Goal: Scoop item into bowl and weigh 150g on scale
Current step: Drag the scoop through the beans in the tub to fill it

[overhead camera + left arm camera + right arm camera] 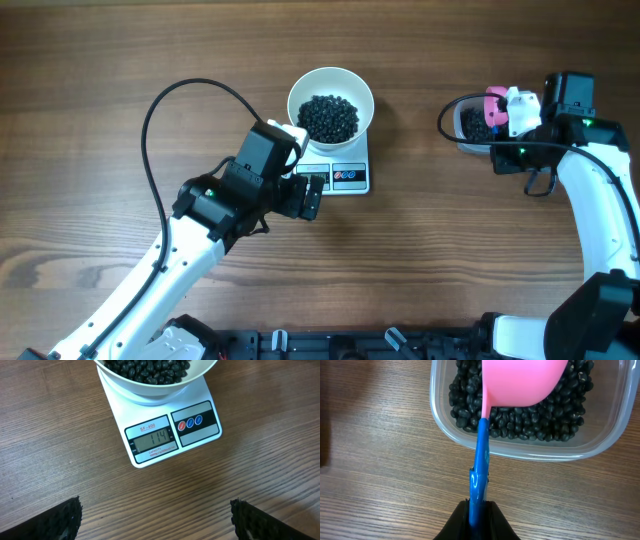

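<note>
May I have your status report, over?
Left end effector open beside scale. Right end effector shut on scoop over tub. Bowl of beans reads 114. Nothing obstructing.

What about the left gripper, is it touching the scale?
Apart. The left wrist view shows bare table between the open left gripper and the scale.

A clear, rounded-rectangular plastic tub point(530, 452) sits on the brown wood-grain bench point(100, 60). A pink plastic scoop with a blue handle point(520, 382) hangs over it, the handle crossing the near rim.
</note>
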Robot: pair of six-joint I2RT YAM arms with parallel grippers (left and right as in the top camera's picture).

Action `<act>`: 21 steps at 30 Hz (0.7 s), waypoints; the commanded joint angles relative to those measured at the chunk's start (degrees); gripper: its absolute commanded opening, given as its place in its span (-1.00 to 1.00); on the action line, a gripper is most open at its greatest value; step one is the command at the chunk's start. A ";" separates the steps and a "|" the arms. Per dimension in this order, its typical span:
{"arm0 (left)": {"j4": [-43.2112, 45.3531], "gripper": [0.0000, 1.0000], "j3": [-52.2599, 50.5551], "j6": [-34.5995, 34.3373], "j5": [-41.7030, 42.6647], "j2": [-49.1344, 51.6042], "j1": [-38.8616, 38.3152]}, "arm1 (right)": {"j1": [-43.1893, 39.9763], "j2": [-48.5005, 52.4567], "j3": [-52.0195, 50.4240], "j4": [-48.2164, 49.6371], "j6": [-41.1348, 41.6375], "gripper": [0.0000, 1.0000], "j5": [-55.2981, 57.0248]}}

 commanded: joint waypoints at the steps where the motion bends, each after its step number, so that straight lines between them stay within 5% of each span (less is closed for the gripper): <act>1: 0.15 1.00 -0.70 0.72 0.48 0.00 0.46 | 0.33 -0.96 1.66 -0.04 -0.11 -0.90 1.01; 17: 0.15 1.00 -0.70 0.72 0.48 0.02 0.46 | 0.33 -0.96 1.66 -0.24 -0.13 -0.69 1.01; 20: 0.15 1.00 -0.70 0.72 0.46 0.02 0.46 | 0.33 -0.96 1.66 -0.22 -0.13 -0.69 1.01; 21: 0.15 1.00 -0.70 0.72 0.46 0.02 0.46 | 0.33 -0.96 1.66 -0.22 -0.13 -0.88 1.01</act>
